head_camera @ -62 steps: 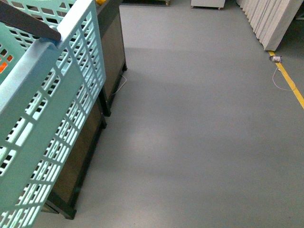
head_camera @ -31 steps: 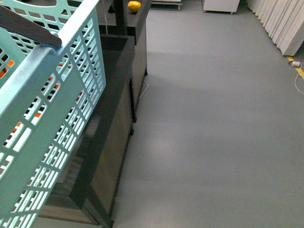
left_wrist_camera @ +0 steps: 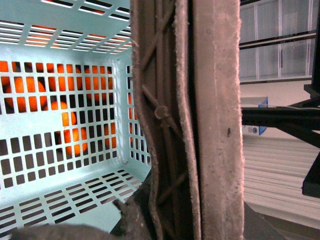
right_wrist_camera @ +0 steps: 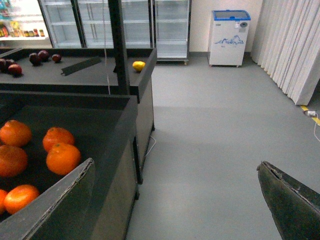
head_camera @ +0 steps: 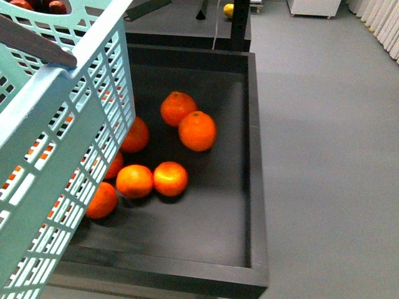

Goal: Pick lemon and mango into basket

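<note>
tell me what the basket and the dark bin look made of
Basket: moulded plastic by the look, light teal, smooth, walls cut into even slots. Bin: dark matte flat panels with square edges, perhaps painted metal or board; unclear which.

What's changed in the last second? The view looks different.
The robot's front view swung left: the dark bin, earlier seen only side-on, now lies open below with its oranges showing. The basket kept its place at the view's left edge.
</note>
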